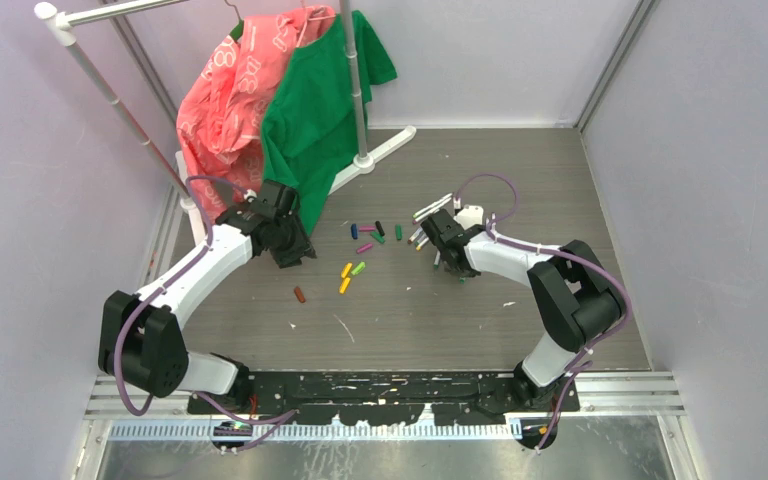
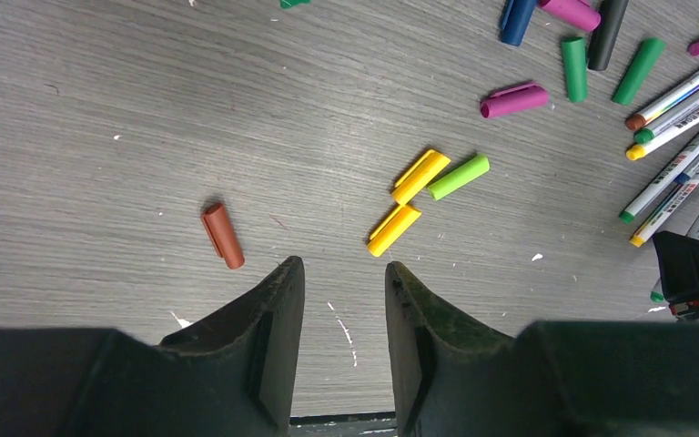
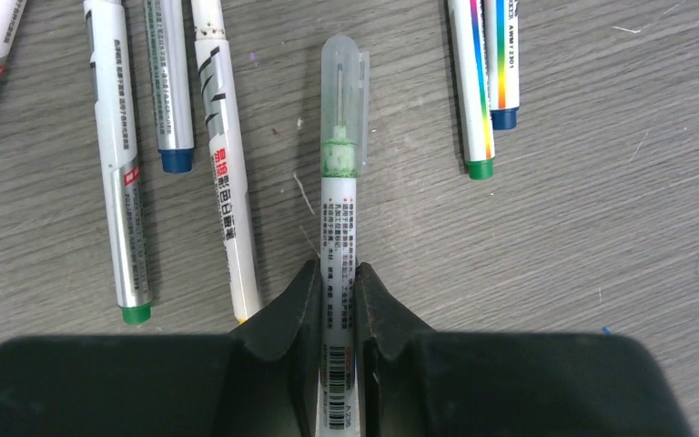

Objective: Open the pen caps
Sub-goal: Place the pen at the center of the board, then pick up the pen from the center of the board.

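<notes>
Between the jaws of the right tool point(image 3: 337, 273), a green pen point(image 3: 339, 218) is clamped by its barrel, clear cap point(image 3: 343, 91) jutting ahead, seemingly being set down on the table; the left tool point(image 2: 344, 273) hangs half-open, empty, loose caps point(image 2: 420, 175) just ahead.

Soft, even light is falling from above, laying faint shadows beside the pen caps point(image 2: 419, 176). Wrist views are rendering the grain of the table point(image 2: 146, 109) crisply; the top view is looking coarser.
</notes>
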`<state>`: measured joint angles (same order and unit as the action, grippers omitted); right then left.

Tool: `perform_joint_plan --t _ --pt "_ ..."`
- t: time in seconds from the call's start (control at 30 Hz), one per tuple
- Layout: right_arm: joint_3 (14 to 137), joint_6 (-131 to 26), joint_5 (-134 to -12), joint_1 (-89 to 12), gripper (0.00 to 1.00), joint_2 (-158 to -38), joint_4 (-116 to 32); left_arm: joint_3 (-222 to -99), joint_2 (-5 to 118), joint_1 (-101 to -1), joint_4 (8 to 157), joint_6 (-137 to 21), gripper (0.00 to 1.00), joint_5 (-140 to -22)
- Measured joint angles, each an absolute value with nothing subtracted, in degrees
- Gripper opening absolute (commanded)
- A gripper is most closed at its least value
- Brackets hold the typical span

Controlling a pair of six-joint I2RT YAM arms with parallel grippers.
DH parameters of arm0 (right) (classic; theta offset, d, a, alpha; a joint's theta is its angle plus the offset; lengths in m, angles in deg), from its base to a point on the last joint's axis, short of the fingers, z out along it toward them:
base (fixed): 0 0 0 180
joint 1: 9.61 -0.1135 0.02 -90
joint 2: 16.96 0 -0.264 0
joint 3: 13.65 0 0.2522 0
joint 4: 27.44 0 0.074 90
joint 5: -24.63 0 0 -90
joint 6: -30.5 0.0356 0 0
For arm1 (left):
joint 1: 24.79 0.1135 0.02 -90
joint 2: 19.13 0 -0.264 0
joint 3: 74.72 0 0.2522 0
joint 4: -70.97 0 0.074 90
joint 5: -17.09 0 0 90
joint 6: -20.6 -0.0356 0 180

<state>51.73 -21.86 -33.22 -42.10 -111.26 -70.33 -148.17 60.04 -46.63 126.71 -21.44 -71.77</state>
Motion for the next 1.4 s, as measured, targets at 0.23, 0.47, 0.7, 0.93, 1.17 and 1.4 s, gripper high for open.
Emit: perform_joint_plan --t 0.23,0.47,0.7,0.93,1.17,1.4 --pt "52.2 -22.4 -33.6 -41.6 0.43 -111.6 -70.1 -148.1 59.5 -46.6 126.4 -21.4 0.39 -71.4" --pt "53.3 -23.0 -33.7 -41.6 0.51 -112.0 -70.8 -148.1 59.3 -46.6 126.1 -21.4 0.41 -71.0" --pt "55.1 -23.4 -34.7 -41.6 0.55 -110.1 -75.1 -148.0 56.3 -46.6 125.9 -21.4 0.42 -69.5" --pt "59.4 -24.9 -35.0 -41.6 0.60 -102.5 -76.9 -147.1 49.9 -46.6 123.4 -22.1 0.43 -66.6" --pt "62.0 -25.8 -33.9 -41.6 0.61 -98.2 -78.3 -143.6 39.3 -46.6 118.4 -23.7 0.43 -62.3" --pt "60.7 -25.8 -34.1 -40.6 0.60 -98.0 -80.2 -141.5 36.2 -46.6 116.4 -24.7 0.43 -61.6"
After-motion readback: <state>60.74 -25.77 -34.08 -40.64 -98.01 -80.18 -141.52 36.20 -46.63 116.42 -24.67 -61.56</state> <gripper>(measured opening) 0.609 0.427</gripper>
